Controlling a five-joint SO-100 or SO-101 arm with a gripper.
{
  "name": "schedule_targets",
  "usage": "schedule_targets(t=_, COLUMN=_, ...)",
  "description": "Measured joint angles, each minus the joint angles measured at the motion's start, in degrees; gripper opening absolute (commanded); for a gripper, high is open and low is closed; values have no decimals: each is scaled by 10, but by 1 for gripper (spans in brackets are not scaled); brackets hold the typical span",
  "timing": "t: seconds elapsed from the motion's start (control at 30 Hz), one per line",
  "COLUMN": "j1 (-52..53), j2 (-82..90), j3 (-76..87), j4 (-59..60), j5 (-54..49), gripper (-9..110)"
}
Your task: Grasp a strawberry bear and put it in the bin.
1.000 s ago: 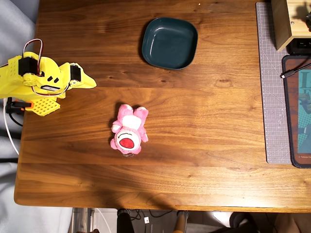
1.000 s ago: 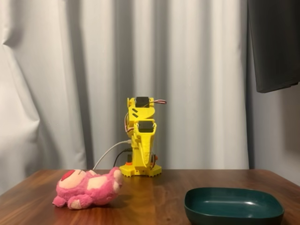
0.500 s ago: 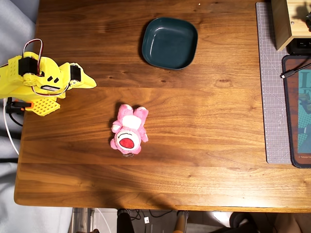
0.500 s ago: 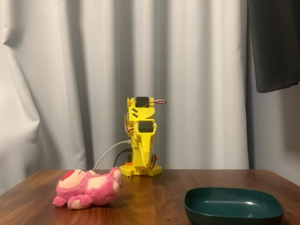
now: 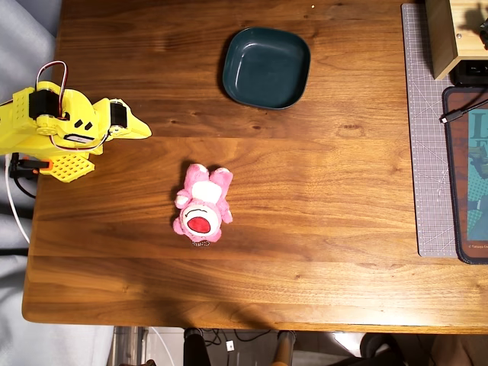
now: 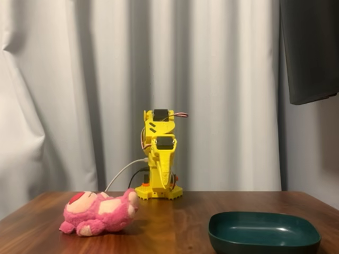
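From overhead we see the yellow arm (image 5: 65,126) folded at the left edge of the wooden table (image 5: 320,244), its gripper (image 5: 139,130) tapering to a single closed point that holds nothing. The strawberry bear (image 5: 202,204) lies on its back well to the right of and below that tip, red nose facing up, legs pointing toward the top of the picture. The bin (image 5: 266,67) sits near the table's far edge, well apart from the bear and empty. Along the right side lies a grey cutting mat (image 5: 425,152) with a printed grid; its markings are too small for us to read. A dark-bordered mat (image 5: 474,175) beside it shows part of a large letter and some tiny print at the bottom corner, neither legible to us. A wooden box (image 5: 444,34) stands at the top right corner, and a black cable (image 5: 457,113) lies across the mats.

In the fixed view we look along the tabletop toward the white curtain (image 6: 79,95). The arm (image 6: 159,159) stands folded upright at the back, and we cannot make out the gripper's jaws from this side. The bear (image 6: 99,213) lies on its back at the left, nose to the left; the bin (image 6: 264,232) rests at the right front, well apart from it. We find no brand or label on arm, bear or bin.
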Motion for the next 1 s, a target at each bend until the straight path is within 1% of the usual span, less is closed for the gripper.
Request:
schedule_targets(t=0.4, j1=2, j2=0, j3=0, j4=0, j5=0, gripper=0)
schedule_targets(t=0.47, j1=2, j2=0, j3=0, j4=0, j5=0, gripper=2)
schedule_targets(t=0.53, j1=2, j2=0, j3=0, j4=0, j5=0, gripper=0)
schedule_targets(t=0.63, j1=4, j2=0, j3=0, j4=0, j5=0, gripper=0)
schedule_targets(t=0.7, j1=8, j2=0, j3=0, j4=0, j5=0, gripper=5)
schedule_targets(t=0.8, j1=10, j2=0, j3=0, j4=0, j5=0, gripper=5)
schedule_targets(t=0.87, j1=9, j2=0, j3=0, j4=0, j5=0, gripper=11)
schedule_targets(t=0.93, j1=-14, j2=0, j3=0, j4=-2, j5=-4, gripper=12)
schedule_targets(t=1.0, j1=-36, j2=0, j3=0, j4=-16, j5=-39, gripper=16)
